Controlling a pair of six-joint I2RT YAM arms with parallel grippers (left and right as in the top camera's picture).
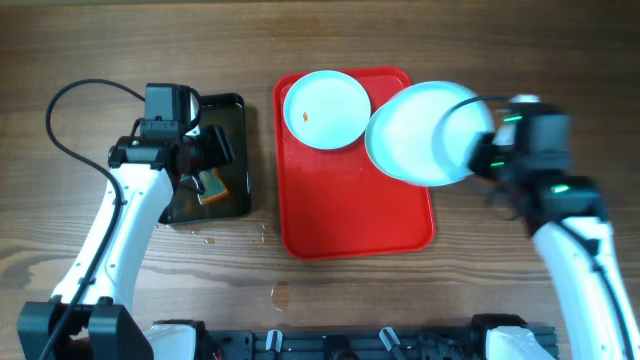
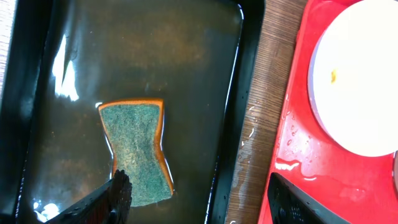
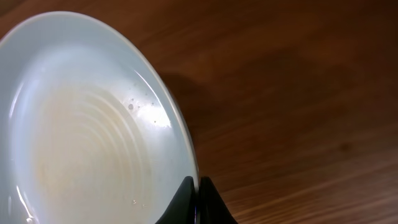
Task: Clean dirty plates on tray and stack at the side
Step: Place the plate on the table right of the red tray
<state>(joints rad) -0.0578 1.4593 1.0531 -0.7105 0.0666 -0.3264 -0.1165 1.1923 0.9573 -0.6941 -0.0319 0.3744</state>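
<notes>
A plate [image 1: 415,135] is pinched by its rim in the right end effector [image 3: 198,185], over the right edge of the tray [image 1: 350,215]; the left end effector [image 2: 202,198] is spread. Level lowering onto the surface [image 1: 520,60] is advised before release.

sponge [image 2: 135,152] in blk tray [image 2: 174,56] w/ water, on wood table [image 1: 400,40].

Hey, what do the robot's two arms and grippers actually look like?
Both the left arm and right arm have white shells with black joints and black fingers. A black cable loops beside the left one; small green lights glow on the right.
</notes>
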